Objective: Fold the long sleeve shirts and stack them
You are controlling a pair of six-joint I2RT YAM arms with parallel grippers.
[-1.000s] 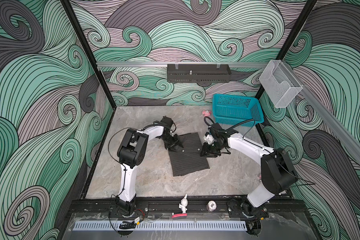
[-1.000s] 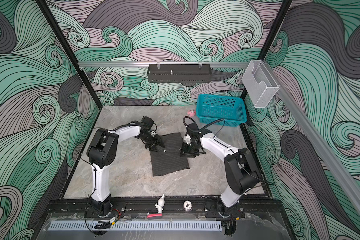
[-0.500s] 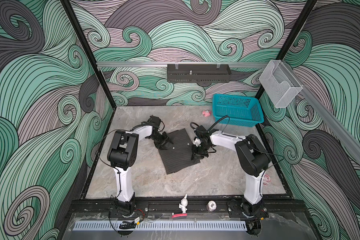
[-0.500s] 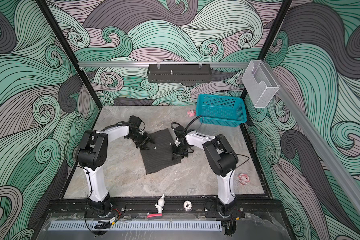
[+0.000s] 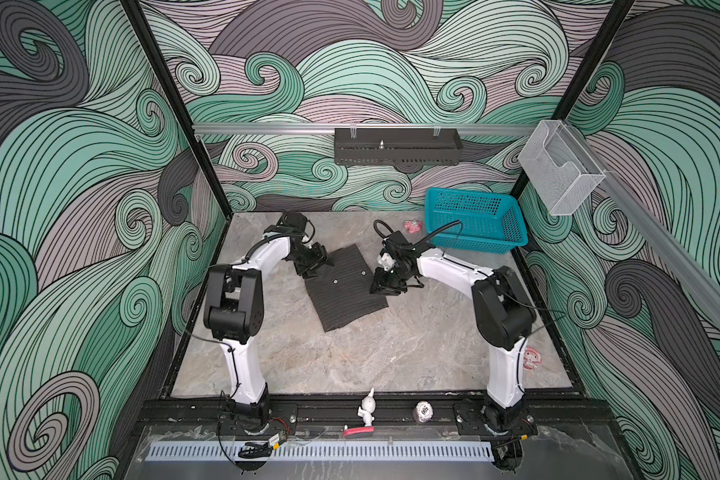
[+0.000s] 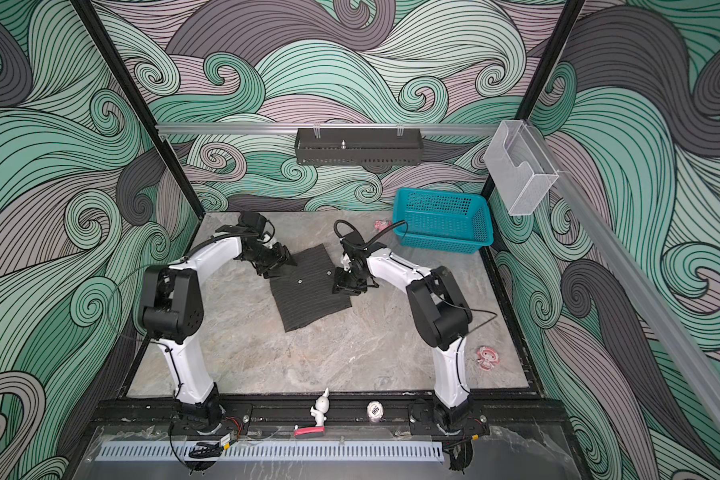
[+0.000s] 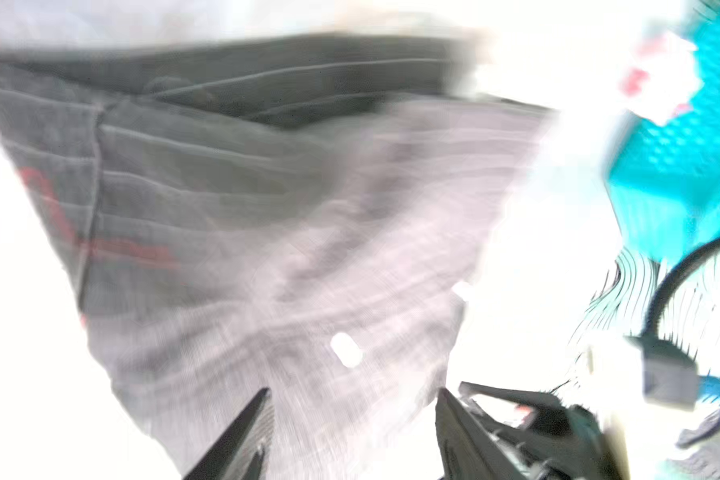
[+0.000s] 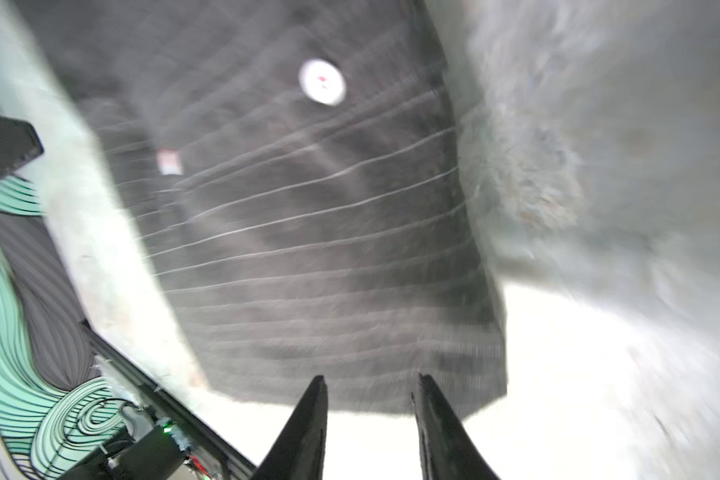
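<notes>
Swirl-patterned walls (image 5: 80, 208) in teal, grey and mauve on three sides. Grey marble tabletop (image 5: 350, 357). Teal basket (image 5: 474, 224) at far right corner of tabletop. Dark pinstriped shirt (image 5: 344, 291) folded to rough rectangle, flat mid-table, skewed, apart from basket, two pale buttons on top. Left gripper (image 5: 316, 264) at shirt's far left corner, fingers spread, clamping nothing. Right gripper (image 5: 385, 286) at shirt's right edge, fingers apart, bare table between them. Both wrist views motion-blurred, left one washed out. Sleeves and collar not to be made out.
</notes>
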